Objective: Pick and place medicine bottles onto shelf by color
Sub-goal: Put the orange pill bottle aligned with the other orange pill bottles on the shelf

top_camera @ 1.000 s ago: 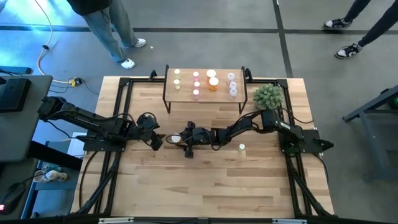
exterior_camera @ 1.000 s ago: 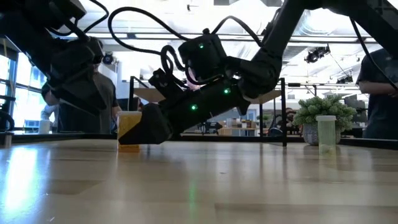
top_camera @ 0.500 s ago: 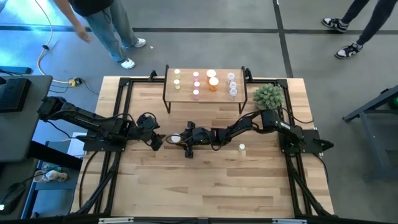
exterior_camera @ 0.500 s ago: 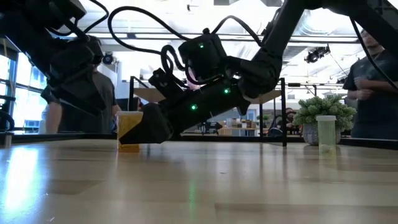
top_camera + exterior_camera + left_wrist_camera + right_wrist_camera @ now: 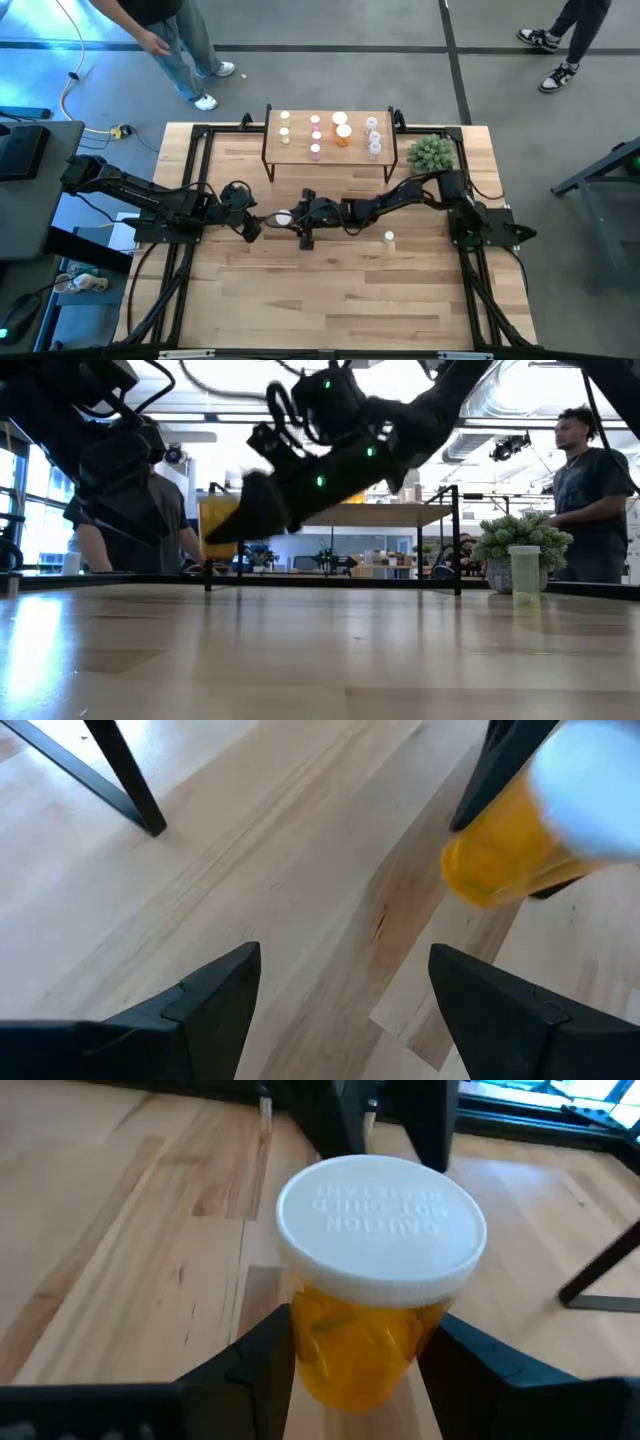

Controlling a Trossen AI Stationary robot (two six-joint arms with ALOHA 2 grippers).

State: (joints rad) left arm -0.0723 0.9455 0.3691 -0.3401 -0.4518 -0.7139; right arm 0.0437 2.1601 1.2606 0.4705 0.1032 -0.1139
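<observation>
Several bottles stand on the shelf (image 5: pixel 328 138) at the table's (image 5: pixel 340 300) far edge; a plant (image 5: pixel 431 153) sits right of it (a lone bottle (image 5: pixel 389 237) nearer).

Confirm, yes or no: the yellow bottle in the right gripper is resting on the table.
No. In the low view the yellow bottle hangs clear above the tabletop, clamped in the right gripper.

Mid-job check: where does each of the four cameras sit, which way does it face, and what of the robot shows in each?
High: overhead, straight down; both arms, shelf.
Low: tabletop height, level across; right arm lifting yellow bottle clear of the table.
Left wrist: past open left claw at tabletop.
Right wrist: right claw shut on the bottle.
Shared: all four show that bottle.
</observation>
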